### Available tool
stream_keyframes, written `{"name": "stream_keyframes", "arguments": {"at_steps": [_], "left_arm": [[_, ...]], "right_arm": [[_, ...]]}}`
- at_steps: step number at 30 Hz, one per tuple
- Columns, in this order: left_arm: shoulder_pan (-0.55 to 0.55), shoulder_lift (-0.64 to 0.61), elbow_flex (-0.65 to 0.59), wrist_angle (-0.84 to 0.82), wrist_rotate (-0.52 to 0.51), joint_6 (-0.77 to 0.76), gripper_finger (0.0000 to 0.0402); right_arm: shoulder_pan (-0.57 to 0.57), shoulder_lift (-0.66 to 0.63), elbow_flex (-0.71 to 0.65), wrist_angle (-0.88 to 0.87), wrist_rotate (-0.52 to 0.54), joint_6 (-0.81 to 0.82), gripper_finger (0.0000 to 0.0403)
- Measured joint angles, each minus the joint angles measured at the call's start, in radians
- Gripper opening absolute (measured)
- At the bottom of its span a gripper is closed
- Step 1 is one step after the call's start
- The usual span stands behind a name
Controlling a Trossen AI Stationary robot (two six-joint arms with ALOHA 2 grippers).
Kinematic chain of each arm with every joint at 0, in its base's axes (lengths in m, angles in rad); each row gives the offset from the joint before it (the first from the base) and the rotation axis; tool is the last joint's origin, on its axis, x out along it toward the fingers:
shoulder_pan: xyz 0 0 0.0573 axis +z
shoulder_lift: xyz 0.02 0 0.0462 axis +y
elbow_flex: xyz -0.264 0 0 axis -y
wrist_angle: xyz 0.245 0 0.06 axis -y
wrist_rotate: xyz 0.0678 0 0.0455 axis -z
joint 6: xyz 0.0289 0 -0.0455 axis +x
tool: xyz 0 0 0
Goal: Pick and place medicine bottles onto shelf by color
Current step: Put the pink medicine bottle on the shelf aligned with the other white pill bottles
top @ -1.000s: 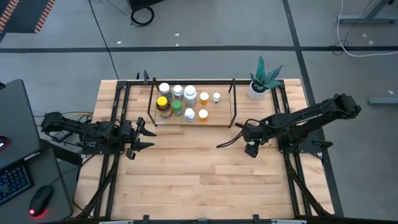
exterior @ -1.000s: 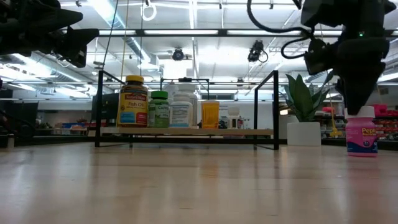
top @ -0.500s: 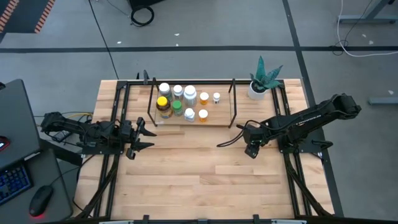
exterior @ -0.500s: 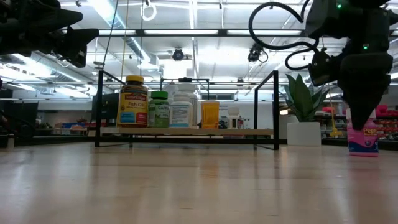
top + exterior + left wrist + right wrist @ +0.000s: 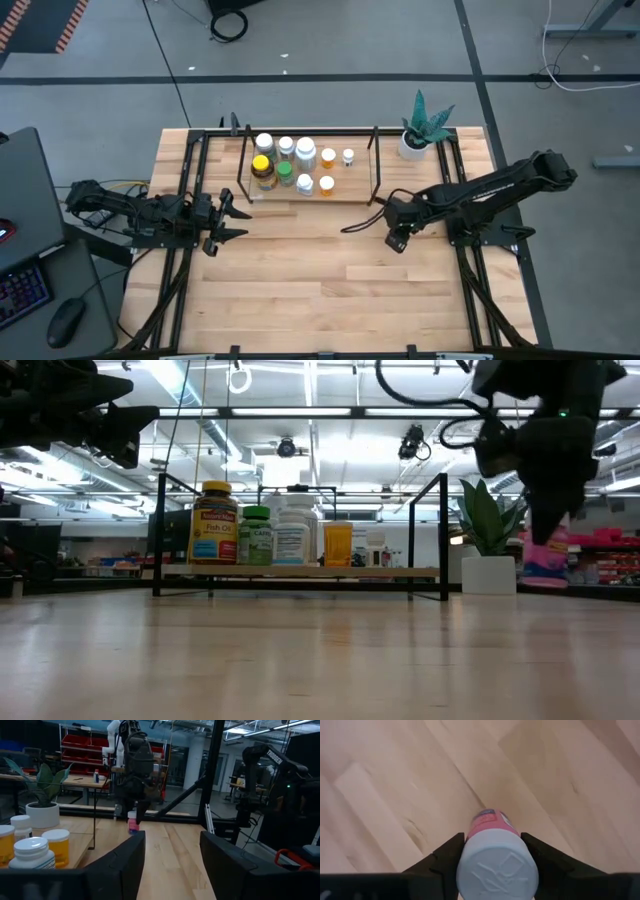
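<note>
The wooden bench is lying under both arms, and most of its near part is bare. The shelf is standing at the far middle of the bench, a low light-wood board inside thin black rods. On it the medicine bottles are standing upright in a group towards its left end: a bottle with a yellow cap, a bottle with a green cap, a large white-capped bottle, and some smaller white-capped ones around them. A white pot with a green plant is standing at the far right corner of the bench, outside the shelf.

The right arm is reaching from the right side towards the middle, and the right tool is hanging just in front of the right end of the shelf. Its two fingers are pressing on both sides of the pink bottle, just under the pale cap, so this tool is partly closed and is gripping the bottle. In the low view the pink bottle is hanging clear above the bench surface, near the plant pot.

The left tool is waiting over the left part of the bench, in front of the left end of the shelf. Its fingers are standing apart and are holding nothing.
</note>
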Motion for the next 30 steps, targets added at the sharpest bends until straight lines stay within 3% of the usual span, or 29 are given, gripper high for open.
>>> {"name": "stream_keyframes", "arguments": {"at_steps": [6, 18, 25, 30], "left_arm": [[0.000, 0.000, 0.000, 0.000, 0.000, 0.000, 0.0197], [0.000, 0.000, 0.000, 0.000, 0.000, 0.000, 0.0199], [0.000, 0.000, 0.000, 0.000, 0.000, 0.000, 0.0193], [0.000, 0.000, 0.000, 0.000, 0.000, 0.000, 0.0197]], "right_arm": [[0.018, 0.161, 0.150, -0.009, 0.007, -0.094, 0.0187], [-0.015, 0.513, 0.654, -0.149, 0.018, -0.424, 0.0188], [-0.086, 0.656, 0.904, -0.309, 0.077, -0.630, 0.0188], [-0.173, 0.704, 0.979, -0.353, 0.102, -0.747, 0.0189]]}}
